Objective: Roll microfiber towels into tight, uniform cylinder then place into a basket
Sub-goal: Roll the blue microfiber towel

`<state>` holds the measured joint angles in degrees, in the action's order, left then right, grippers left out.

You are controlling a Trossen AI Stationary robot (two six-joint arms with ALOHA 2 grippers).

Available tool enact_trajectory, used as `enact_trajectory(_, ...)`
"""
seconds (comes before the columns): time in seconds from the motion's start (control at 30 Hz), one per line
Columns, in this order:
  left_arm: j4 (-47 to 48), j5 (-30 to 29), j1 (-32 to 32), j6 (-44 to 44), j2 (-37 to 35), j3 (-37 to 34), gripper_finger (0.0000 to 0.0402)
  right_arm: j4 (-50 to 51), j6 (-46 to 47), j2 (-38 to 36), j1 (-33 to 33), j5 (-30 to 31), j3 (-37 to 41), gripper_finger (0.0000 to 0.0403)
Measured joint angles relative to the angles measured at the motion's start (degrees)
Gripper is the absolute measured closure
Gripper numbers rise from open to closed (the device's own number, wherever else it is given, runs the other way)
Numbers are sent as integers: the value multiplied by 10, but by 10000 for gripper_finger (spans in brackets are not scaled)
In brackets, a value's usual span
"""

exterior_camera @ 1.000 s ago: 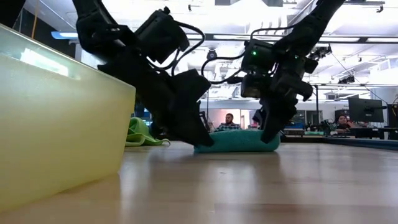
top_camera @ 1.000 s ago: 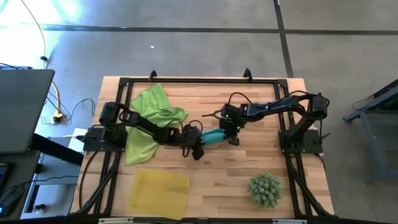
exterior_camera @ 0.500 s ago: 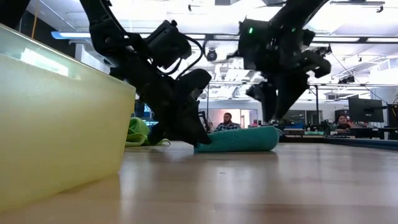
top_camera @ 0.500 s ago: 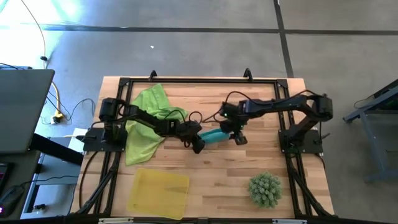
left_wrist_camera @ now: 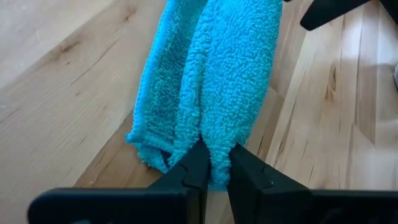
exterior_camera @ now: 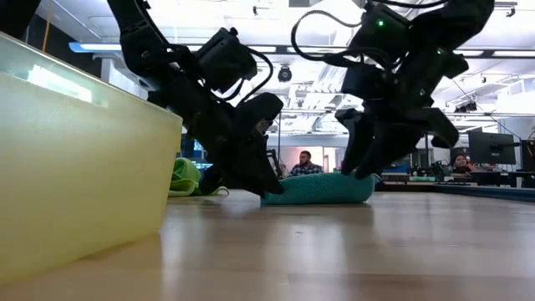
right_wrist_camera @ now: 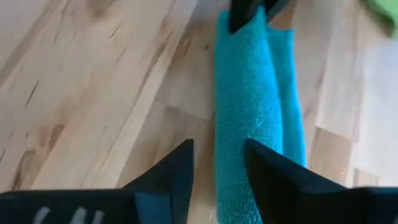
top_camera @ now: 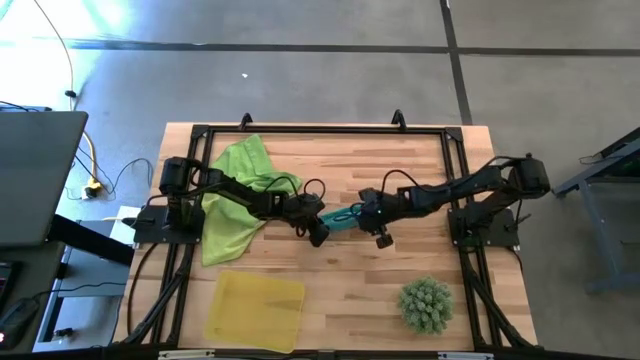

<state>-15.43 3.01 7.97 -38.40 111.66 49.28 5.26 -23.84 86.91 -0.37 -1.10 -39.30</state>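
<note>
A teal towel (top_camera: 345, 217), rolled into a loose flat cylinder, lies on the wooden table at mid-table, slanting from left to right. My left gripper (top_camera: 320, 234) is at its left end, shut on it. My right gripper (top_camera: 381, 238) hovers open over the roll's right end (right_wrist_camera: 244, 186), with one finger over it and the other off its side. A second towel, lime green (top_camera: 240, 190), lies spread and crumpled at the far left under the left arm. The yellow basket (top_camera: 255, 310) stands near the front edge at the left. My left gripper pinches a fold (left_wrist_camera: 214, 149) at the teal roll's left end between its two fingers (left_wrist_camera: 194, 167). It comes slanting down from the table's left, along the roll. The roll lies on the table (exterior_camera: 322, 188). Whether my right gripper touches the roll, I cannot tell.
A spiky green ball-like object (top_camera: 427, 305) sits at the front right. A black frame (top_camera: 320, 128) runs around the table's edges. Bare wood lies between the basket and the teal roll. People sit in the room beyond the far edge (exterior_camera: 307, 163).
My right gripper has opened off the roll's right end, risen, rolled its wrist and shifted toward the near edge; it now stands spread over that end. My left gripper has closed a little further on the roll's left end. The roll has stayed on the table.
</note>
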Motion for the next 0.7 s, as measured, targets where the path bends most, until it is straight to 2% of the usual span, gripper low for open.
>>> enact_trajectory(0.17, -6, 0, 0, -4, 0, -1, 367, -6, 5, 9, -9, 43, 12, 221)
enact_trajectory(0.27, -8, 0, 0, -5, 1, -1, 367, -14, 4, 26, -18, 43, 17, 203)
enact_trajectory(0.5, -38, -4, -6, 32, 1, -4, 367, -42, 12, 76, -39, 27, 16, 199)
enact_trajectory(0.7, -37, 7, -6, 78, -7, -3, 360, -40, 45, 87, -52, 9, 15, 199)
